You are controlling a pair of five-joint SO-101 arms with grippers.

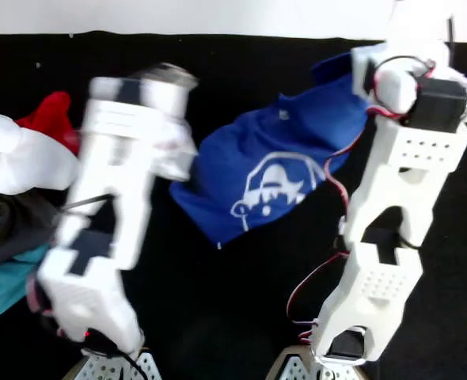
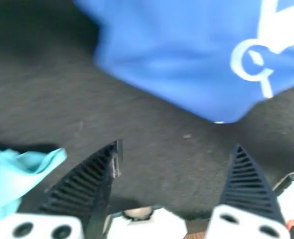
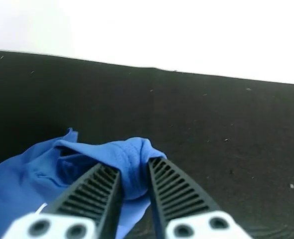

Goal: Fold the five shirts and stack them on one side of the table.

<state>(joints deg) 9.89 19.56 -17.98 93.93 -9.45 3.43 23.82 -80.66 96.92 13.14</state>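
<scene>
Right gripper (image 3: 133, 174): I have it pinching the shirt (image 1: 253, 170).
Left gripper (image 2: 177, 149): spread, empty.
Risk: thin pinch may slip.

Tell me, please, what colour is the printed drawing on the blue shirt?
White. The drawing on the blue shirt shows best in the high view.

Readable text: I can make out no letters, numbers or labels from my station
Shirt: the blue fabric shirt (image 1: 241, 158) carries a white line drawing (image 1: 279, 190) of a cartoon face in a cap, a picture with no words I can read
Left wrist view: white curved strokes (image 2: 256, 62) on the same cloth, too partial for me to read
</scene>
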